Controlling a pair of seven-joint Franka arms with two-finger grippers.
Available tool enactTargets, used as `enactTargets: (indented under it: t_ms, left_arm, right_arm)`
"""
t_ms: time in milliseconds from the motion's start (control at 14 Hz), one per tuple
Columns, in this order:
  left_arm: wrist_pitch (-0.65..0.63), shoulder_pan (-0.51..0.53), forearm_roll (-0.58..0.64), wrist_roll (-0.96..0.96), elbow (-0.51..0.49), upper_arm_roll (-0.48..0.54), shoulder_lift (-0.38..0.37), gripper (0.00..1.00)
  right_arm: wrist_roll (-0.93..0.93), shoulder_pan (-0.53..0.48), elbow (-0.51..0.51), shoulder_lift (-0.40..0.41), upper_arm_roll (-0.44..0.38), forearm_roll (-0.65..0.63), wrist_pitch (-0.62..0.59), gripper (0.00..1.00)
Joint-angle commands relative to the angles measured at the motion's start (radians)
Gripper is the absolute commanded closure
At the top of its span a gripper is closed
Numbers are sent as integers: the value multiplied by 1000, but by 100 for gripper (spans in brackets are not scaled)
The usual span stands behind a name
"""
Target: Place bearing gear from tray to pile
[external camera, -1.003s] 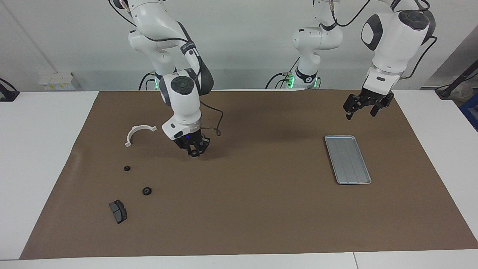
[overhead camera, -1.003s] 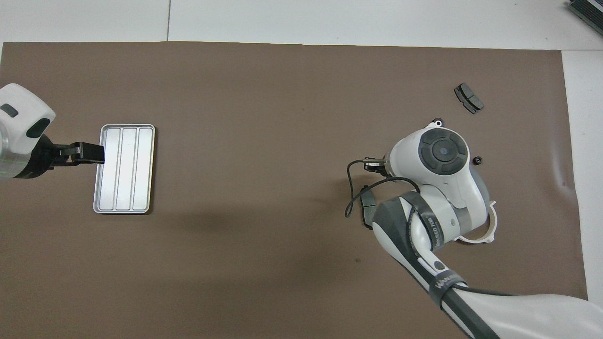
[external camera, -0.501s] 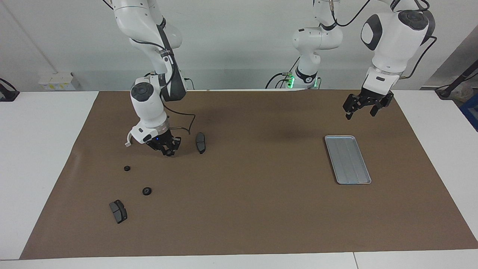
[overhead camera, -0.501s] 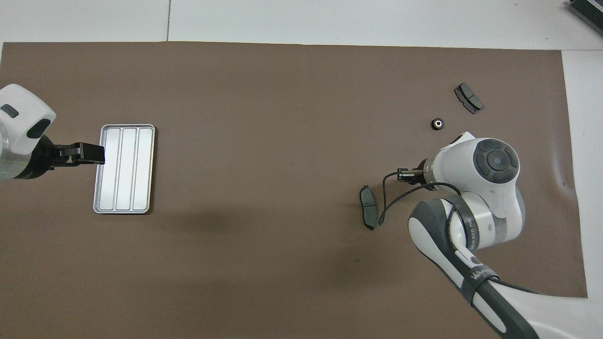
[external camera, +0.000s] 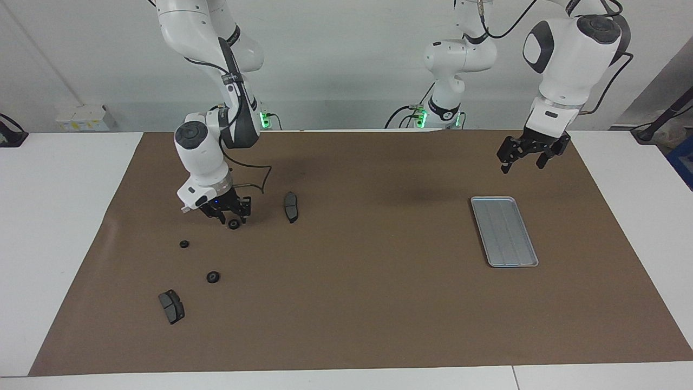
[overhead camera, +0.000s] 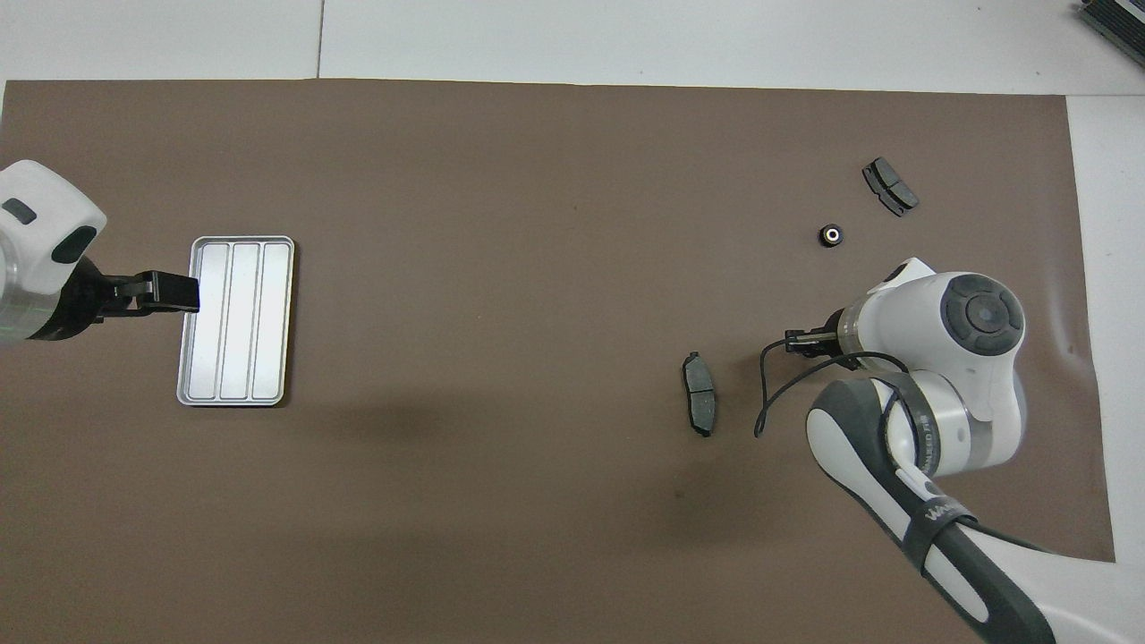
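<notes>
The right claw [external camera: 231,215] has swung off the brake pad [external camera: 291,207] it was covering a second ago and come down just beside that pad, toward the right arm's end of the tabletop [external camera: 357,303]. The pad now lies in plain sight. A small dark bearing gear [external camera: 234,223] sits right at the claw's tips, at or just off the brown surface. Whether the claw is pinching the gear or has begun to let go cannot be told. The tray [external camera: 504,232], well apart from the pad toward the left arm's end, lies bare, so the carry looks finished and only the release remains. Two more gears [external camera: 184,244] [external camera: 213,277] and a second pad [external camera: 171,306] rest farther from the robots than the first pad. The left claw [external camera: 523,166] waits, spread wide, in the air well apart from the pad, near the tray.
</notes>
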Motion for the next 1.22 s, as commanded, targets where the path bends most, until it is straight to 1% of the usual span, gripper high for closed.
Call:
enactTargets:
  t_ms: [0,573,716,788,1074,1146]
  left_arm:
    - [26,-5,-16,15,-41,4,-33,0]
    - [26,-5,-16,13,-41,4,-33,0]
    - [26,-5,-16,13,-41,2,-33,0]
    - [26,-5,-16,13,-41,4,-33,0]
    - [24,-6,-16,13,-41,2,-33,0]
    - [24,-6,-16,13,-41,2,-33,0]
  right_arm:
    - [-15,17,102,-25,6,26,-107,0]
    - [-10,3,519,-16,1,4,-480,0]
    - [-10,-1,605,-16,1,4,-585,0]
    - [-10,2,621,-19,0,4,-618,0]
    - [25,2,612,-109,-3,13,-710,0]
    - [25,3,613,-112,-3,12,-725,0]
